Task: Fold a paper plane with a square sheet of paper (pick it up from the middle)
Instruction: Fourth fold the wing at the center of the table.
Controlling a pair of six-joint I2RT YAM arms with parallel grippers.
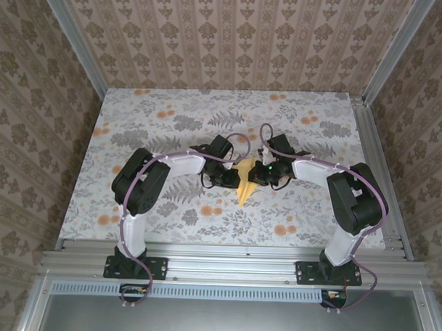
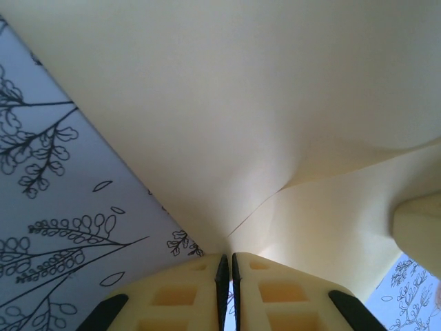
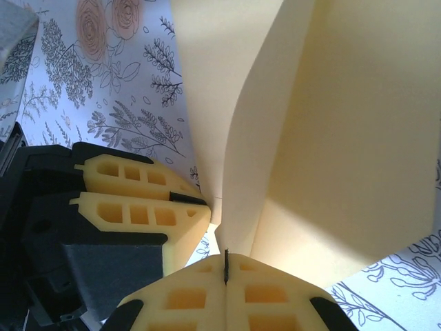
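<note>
The table (image 1: pixel 135 126), in grey leaf print with orange flowers, carries everything; the left arm (image 1: pixel 142 183) and right arm (image 1: pixel 356 196) bend inward from the near edge and meet over its middle; between their ends is the paper (image 1: pixel 245 187), pale yellow and folded into a narrow form whose point reaches toward the near edge, past both pincers; whether that point touches the table I cannot tell; the left pincer (image 1: pixel 233 178) is at the paper's left side and the right pincer (image 1: pixel 258 174) at its right, the two just beside each other with the paper between them; in the left wrist view the left pincer is slightly open at the paper, its cream fingers (image 2: pixel 179 296) close together with a narrow slit between, and the paper's edge runs into that slit at the tips; from there the paper spreads up and away from the pincer, with a crease leading from the tips off to the right where one layer overlaps another; in the right wrist view the right pincer is clenched on the paper, a fold of it pinched in the slit between its fingers (image 3: pixel 275 296); the paper rises ahead of the tips in two leaves, the wider one to the right; the left pincer's fingers come in just to the left, their tips meeting the same fold just above the right pincer's tips.
</note>
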